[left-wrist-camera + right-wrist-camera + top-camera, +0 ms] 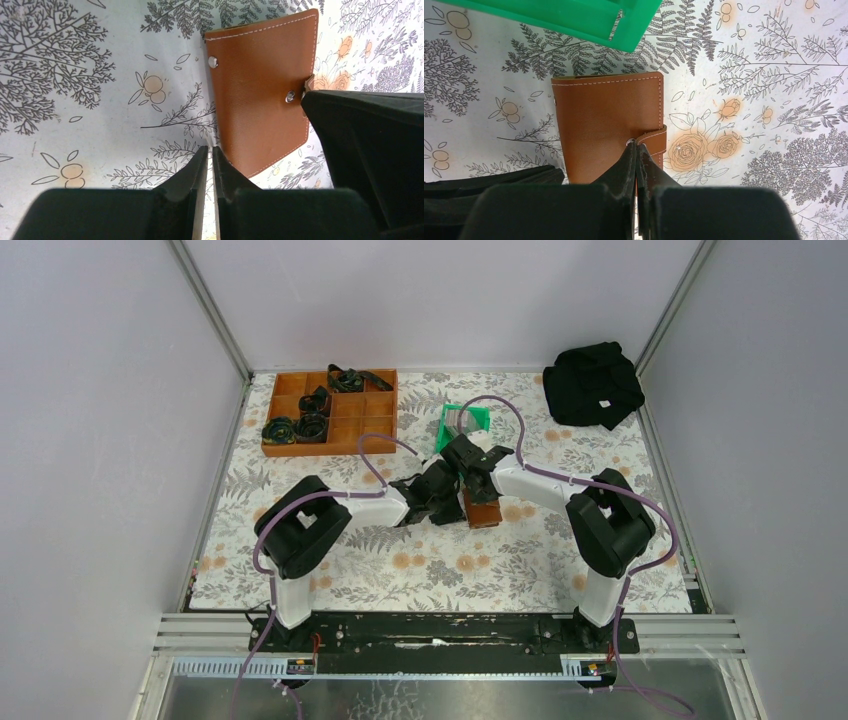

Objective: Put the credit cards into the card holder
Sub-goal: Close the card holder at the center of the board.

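Folded card holder (606, 120) lies on the floral tablecloth (749, 75) between the arms; right gripper (636, 150), fingers together, sits at its snap tab (655, 139), left gripper (210, 155), slightly apart, grips nothing beside it, so pulling the tab may drag the unpinned holder.

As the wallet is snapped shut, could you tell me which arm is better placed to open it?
Probably right: the right tool, shut, sits at the wallet's snap tab. The left tool is beside the wallet's edge, off the tab.

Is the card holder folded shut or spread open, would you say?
Folded shut: the card holder shows only outer leather, its tab wrapped round the edge.
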Robot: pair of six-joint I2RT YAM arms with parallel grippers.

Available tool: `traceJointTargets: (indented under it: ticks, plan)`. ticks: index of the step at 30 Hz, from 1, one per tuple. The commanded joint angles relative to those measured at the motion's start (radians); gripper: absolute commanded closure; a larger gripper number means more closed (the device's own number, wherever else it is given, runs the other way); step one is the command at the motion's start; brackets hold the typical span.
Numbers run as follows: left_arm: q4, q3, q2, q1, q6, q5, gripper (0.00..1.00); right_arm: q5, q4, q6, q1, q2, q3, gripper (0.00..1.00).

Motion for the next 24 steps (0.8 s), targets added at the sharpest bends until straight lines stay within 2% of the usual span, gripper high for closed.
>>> traceJointTargets:
  ticks: [1, 11, 24]
  plan:
    - [0.023, 0.043, 0.04, 0.009, 0.014, -0.021, 0.85, -0.03, -0.002, -0.001, 0.049, 0.0, 0.007, 1.0]
    - [0.036, 0.02, 0.042, 0.012, -0.003, -0.022, 0.85, -0.065, 0.029, 0.01, 0.048, 0.007, -0.02, 1.0]
    - [0.233, -0.154, 0.019, 0.045, -0.135, 0.054, 0.85, -0.081, 0.053, 0.017, 0.047, 0.023, -0.057, 1.0]
